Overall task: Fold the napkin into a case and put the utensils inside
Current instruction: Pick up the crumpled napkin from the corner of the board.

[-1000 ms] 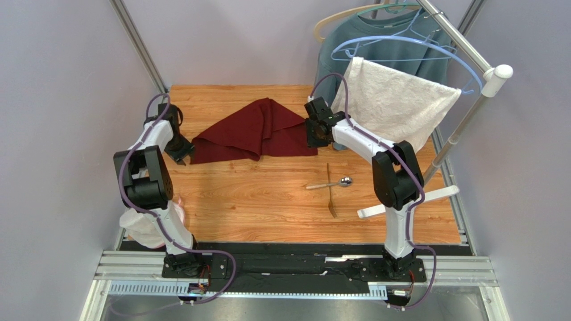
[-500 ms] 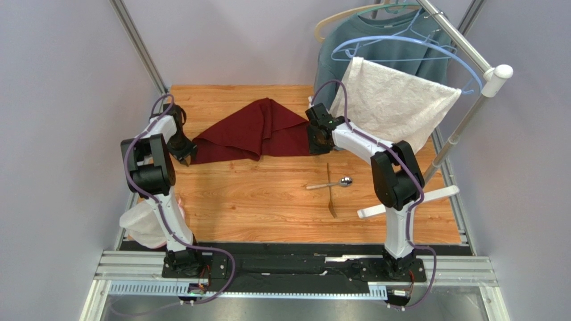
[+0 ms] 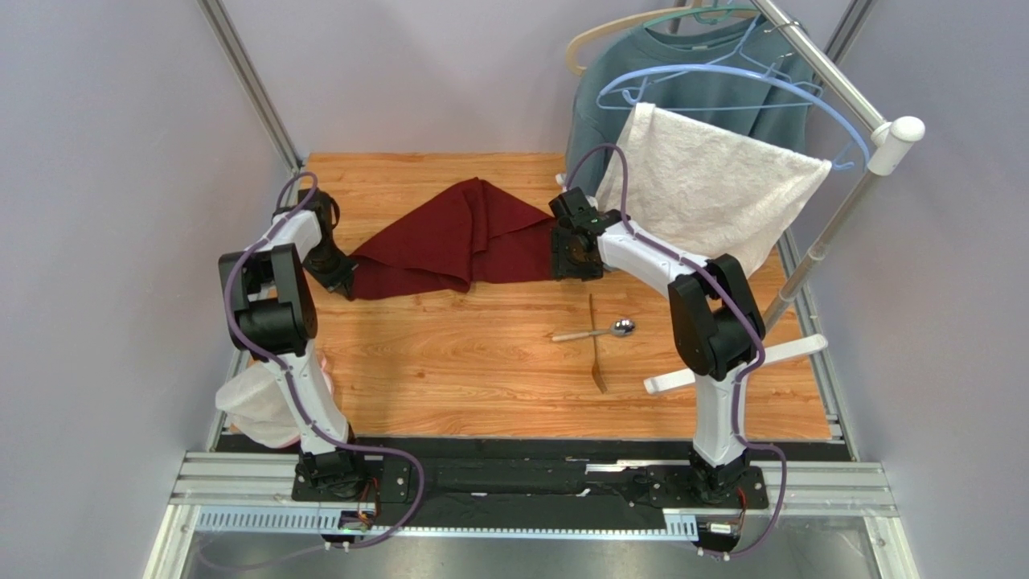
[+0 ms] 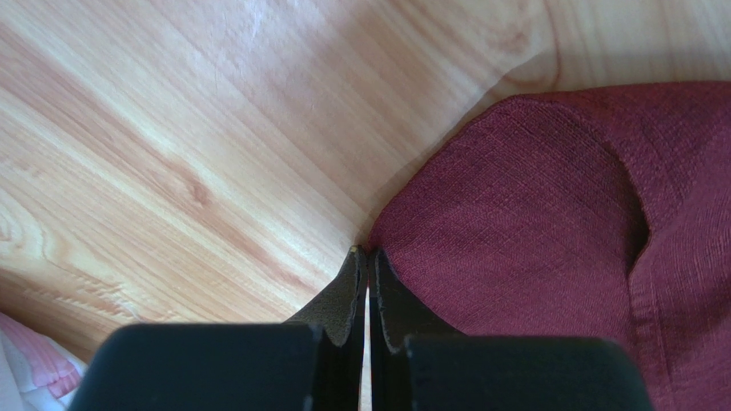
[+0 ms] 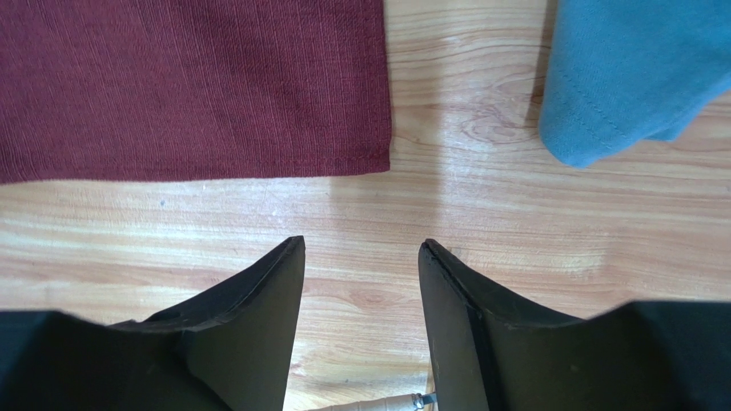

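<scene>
The maroon napkin [image 3: 453, 235] lies loosely folded at the back of the wooden table [image 3: 459, 362]. My left gripper [image 3: 343, 280] is at its left corner. In the left wrist view this gripper [image 4: 367, 253] is shut, its tips pinching the napkin's [image 4: 532, 205] very edge. My right gripper [image 3: 568, 268] stands open just in front of the napkin's right corner [image 5: 257, 86], over bare wood [image 5: 360, 244] with nothing between its fingers. The silver spoon [image 3: 621, 327] and the slim golden fork [image 3: 596, 356] lie crossed nearer the front right. One utensil's end [image 5: 377, 402] shows below the right fingers.
A white towel [image 3: 713, 181] and a grey-blue sweatshirt [image 3: 622, 72] hang from a rack [image 3: 846, 193] at the back right; the sweatshirt's hem [image 5: 635, 77] reaches close to my right gripper. A white bundle [image 3: 254, 404] sits by the left arm's base.
My left gripper lowered at the napkin's left corner and shut there. My right gripper's jaws opened wider near the right corner. Napkin and utensils stayed put.
</scene>
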`<state>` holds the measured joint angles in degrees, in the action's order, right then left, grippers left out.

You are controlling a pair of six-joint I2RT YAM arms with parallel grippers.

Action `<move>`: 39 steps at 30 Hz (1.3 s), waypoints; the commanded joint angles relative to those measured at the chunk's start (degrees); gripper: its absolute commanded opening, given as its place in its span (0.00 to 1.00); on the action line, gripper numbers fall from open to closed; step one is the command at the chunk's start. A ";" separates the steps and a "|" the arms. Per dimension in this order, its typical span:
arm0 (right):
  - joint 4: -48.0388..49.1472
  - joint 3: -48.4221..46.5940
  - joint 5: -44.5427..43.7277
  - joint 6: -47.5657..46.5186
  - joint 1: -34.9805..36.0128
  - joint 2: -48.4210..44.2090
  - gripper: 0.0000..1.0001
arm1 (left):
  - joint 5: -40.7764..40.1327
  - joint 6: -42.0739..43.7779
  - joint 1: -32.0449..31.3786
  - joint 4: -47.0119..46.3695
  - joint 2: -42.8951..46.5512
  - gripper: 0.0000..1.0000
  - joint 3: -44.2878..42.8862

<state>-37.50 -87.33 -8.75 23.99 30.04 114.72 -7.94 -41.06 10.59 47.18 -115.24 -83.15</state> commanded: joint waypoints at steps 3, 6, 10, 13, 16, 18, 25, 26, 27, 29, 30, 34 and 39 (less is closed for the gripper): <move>-0.38 -3.54 -6.10 6.84 1.77 2.26 0.52 | 4.25 0.63 -0.31 -2.88 7.92 0.00 7.46; -0.64 -5.04 -5.75 7.82 2.12 4.28 0.47 | 5.39 0.54 -0.31 -3.67 11.43 0.00 10.11; -0.21 -6.53 -10.31 7.57 2.13 6.04 0.43 | 5.14 0.89 -0.39 -4.02 14.95 0.00 12.22; -0.21 -9.51 -10.49 5.29 1.95 7.62 0.43 | 5.66 1.33 -0.39 -4.20 15.57 0.00 12.84; -1.26 -12.50 -12.07 3.18 1.86 9.12 0.46 | 6.19 1.42 -0.39 -4.29 16.27 0.00 13.28; -1.00 -13.39 -11.90 2.21 1.51 10.17 0.48 | 6.54 1.59 -0.31 -4.90 16.80 0.00 14.15; -4.24 -19.62 -10.66 -0.35 -0.33 15.53 0.51 | 7.33 1.86 -0.39 -5.87 18.38 0.00 15.48; -5.30 -20.85 -11.19 -0.69 -0.34 16.06 0.51 | 7.50 1.77 -0.39 -5.87 18.47 0.00 15.65; -5.48 -21.04 -11.55 -0.87 -0.34 16.50 0.51 | 7.59 1.86 -0.39 -5.87 18.82 0.00 15.65; -5.66 -20.87 -11.72 -0.96 -0.42 17.29 0.51 | 7.59 1.95 -0.48 -5.96 19.00 0.00 15.83; -5.75 -20.60 -11.81 -0.87 -0.42 17.47 0.51 | 7.51 1.95 -0.48 -5.96 19.35 0.00 15.92; -6.62 -20.16 -12.69 -0.61 -0.60 18.44 0.51 | 7.51 1.95 -0.57 -6.13 19.88 0.00 16.18; -9.61 -19.99 -9.71 1.32 -0.60 19.23 0.48 | 7.51 1.86 -0.57 -6.13 21.02 0.00 16.62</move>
<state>-41.89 -106.74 -19.62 24.23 29.54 131.33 -0.89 -40.10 10.39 41.67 -97.84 -67.02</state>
